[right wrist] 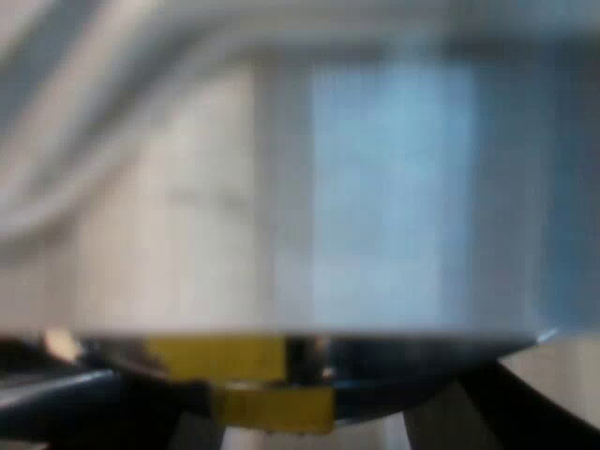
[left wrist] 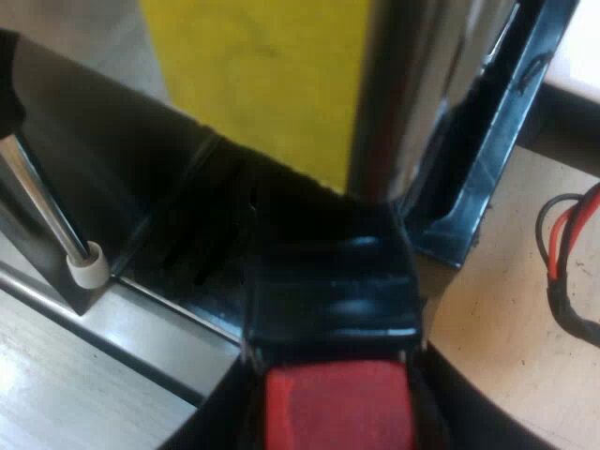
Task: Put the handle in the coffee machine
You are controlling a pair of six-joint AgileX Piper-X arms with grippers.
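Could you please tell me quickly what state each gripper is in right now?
Left gripper: closed on the red-ended handle.
Right gripper: cannot be told.

Red-ended handle (left wrist: 330, 291) at machine (left wrist: 412, 84) front

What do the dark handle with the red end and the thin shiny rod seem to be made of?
Dark handle with the red end: probably glossy black plastic, given its soft highlights; the end looks like matte red plastic or rubber. Thin shiny rod: likely polished metal, mirroring light along its length; its whitish tip seems matte plastic or rubber.
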